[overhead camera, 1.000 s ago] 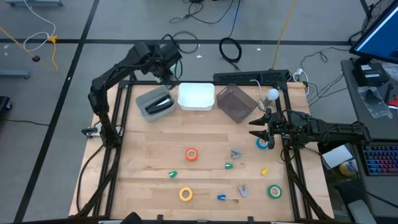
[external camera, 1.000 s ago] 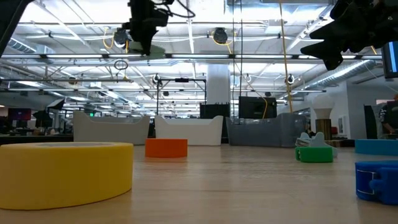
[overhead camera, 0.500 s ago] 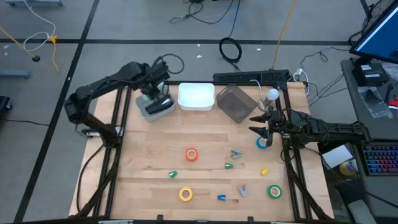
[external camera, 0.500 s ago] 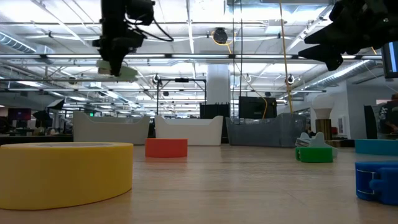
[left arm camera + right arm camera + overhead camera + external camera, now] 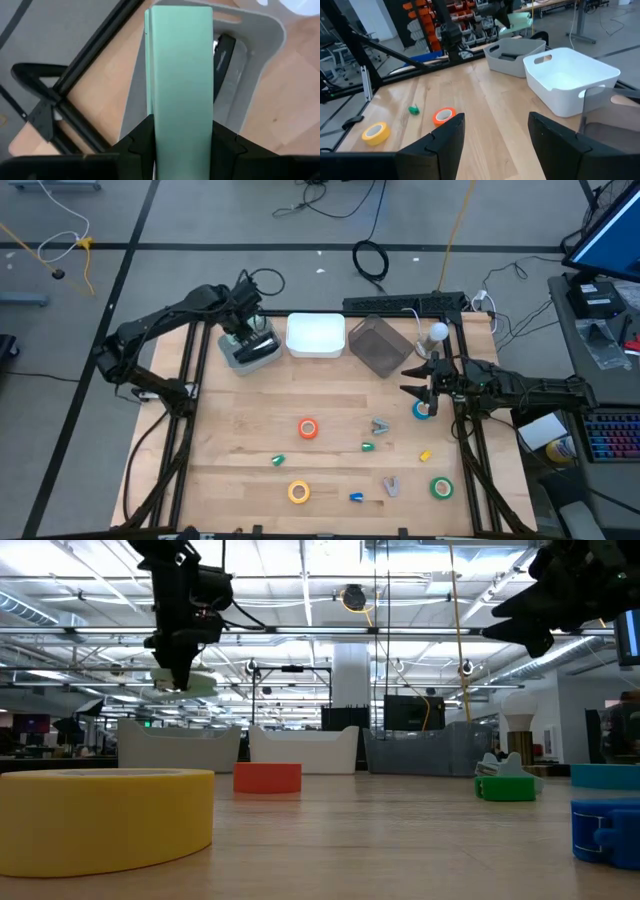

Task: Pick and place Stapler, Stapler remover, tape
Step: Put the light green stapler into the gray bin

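Observation:
My left gripper (image 5: 243, 330) hangs over the grey bin (image 5: 250, 352) at the table's far left and is shut on a pale green stapler (image 5: 181, 75). A black stapler (image 5: 225, 60) lies inside that bin. My right gripper (image 5: 420, 380) is open and hovers high over the table, a little beyond the blue tape roll (image 5: 422, 411) near the right edge. The orange roll (image 5: 308, 429), the yellow roll (image 5: 299, 492) and the green roll (image 5: 441, 487) lie flat on the wood. Two grey staple removers (image 5: 380, 425) (image 5: 391, 486) rest between them. My left gripper pinches the pale green stapler between its two fingers (image 5: 142, 137), one on each long side, near one end (image 5: 182, 127). The fingers come from above, pointing down. The stapler is lifted clear above the grey bin and shows about level in the low view (image 5: 185, 683).
A white bin (image 5: 316, 335) and a dark see-through bin (image 5: 380, 345) stand next to the grey one along the far edge. Small coloured capsule bits (image 5: 278, 461) (image 5: 368, 447) (image 5: 425, 454) (image 5: 356, 497) lie scattered. Bare wood stretches to the left of the rolls and bits.
My left gripper has carried the green stapler from beyond the far edge toward the table's left and near side, and down, until it hangs over the grey bin. It has stayed shut on the stapler.

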Motion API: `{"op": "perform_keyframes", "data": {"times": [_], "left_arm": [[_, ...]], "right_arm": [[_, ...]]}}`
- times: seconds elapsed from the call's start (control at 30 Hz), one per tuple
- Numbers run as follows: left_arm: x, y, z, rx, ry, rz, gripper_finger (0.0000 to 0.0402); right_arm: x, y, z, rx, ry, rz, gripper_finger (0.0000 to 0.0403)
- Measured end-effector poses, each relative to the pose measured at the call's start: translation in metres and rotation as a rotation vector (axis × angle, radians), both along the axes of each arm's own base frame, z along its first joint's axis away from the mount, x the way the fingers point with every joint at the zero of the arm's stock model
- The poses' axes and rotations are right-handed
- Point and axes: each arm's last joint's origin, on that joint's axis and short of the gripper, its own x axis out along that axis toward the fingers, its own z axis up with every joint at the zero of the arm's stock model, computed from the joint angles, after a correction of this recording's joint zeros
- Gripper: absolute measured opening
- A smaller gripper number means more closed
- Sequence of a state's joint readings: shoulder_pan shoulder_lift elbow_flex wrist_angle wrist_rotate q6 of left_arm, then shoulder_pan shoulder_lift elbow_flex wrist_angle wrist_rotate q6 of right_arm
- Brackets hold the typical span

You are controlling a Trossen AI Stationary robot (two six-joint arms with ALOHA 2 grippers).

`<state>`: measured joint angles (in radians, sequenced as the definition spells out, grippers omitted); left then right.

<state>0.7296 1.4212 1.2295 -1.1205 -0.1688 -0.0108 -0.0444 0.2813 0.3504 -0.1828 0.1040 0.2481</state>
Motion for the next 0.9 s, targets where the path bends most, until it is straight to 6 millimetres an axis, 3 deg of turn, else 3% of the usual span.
{"op": "perform_keyframes", "data": {"times": [0.2, 0.5, 0.9], "left_arm": [[-0.014, 0.019, 0.001, 0.021, -0.02, -0.022, 0.0127], [-0.02, 0.03, 0.002, 0.026, -0.051, -0.103, 0.0127], [-0.006, 0.055, -0.035, -0.065, 0.007, -0.174, 0.0127]], "right_arm": [[-0.001, 0.0, -0.003, 0.003, 0.031, 0.0, 0.021], [-0.001, 0.0, -0.006, -0.003, 0.066, 0.002, 0.021], [-0.003, 0.0, -0.01, -0.001, 0.108, 0.002, 0.021]]}}
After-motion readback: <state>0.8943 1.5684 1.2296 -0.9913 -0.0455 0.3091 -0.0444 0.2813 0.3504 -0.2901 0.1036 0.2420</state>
